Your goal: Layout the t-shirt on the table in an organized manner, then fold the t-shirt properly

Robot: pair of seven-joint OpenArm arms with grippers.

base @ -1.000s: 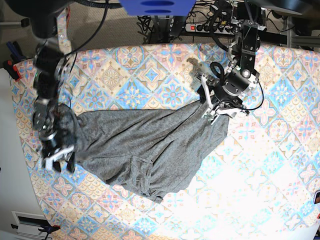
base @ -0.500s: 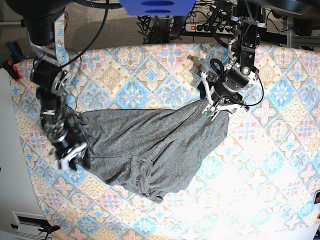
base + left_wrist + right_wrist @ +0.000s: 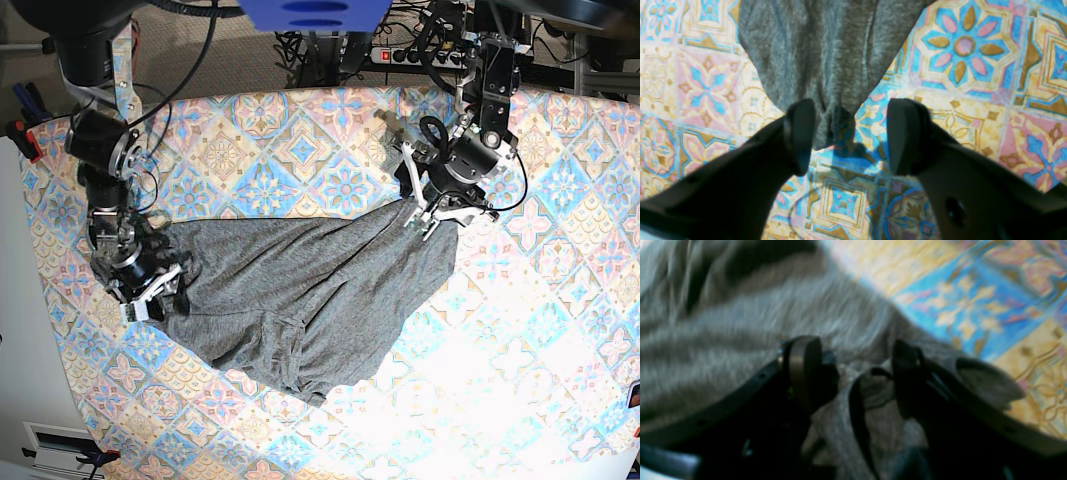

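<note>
My left fingers (image 3: pixel 801 133) stand wide apart, nothing pinched between them. A pointed grey corner of the t-shirt (image 3: pixel 300 300) lies on the table well below the left gripper (image 3: pixel 853 136), seen between its fingers; both pads are clear of it.

My right fingers (image 3: pixel 805 368) are also parted, and the right gripper (image 3: pixel 857 373) sits down in bunched fabric. A fold of shirt with a dark hem loop rises between the pads. The wrist view is blurred, so I cannot tell if I'm gripping that fold or just straddling it.

Shirt position, base view: spread diagonally across the middle of the table, crumpled, with creases running along its length. One end sits at my right gripper (image 3: pixel 150 295) near the table's left edge; the opposite pointed end reaches under my left gripper (image 3: pixel 440 215) right of centre. A lower lobe sags toward the near edge. Patterned cloth shows all around it.
</note>
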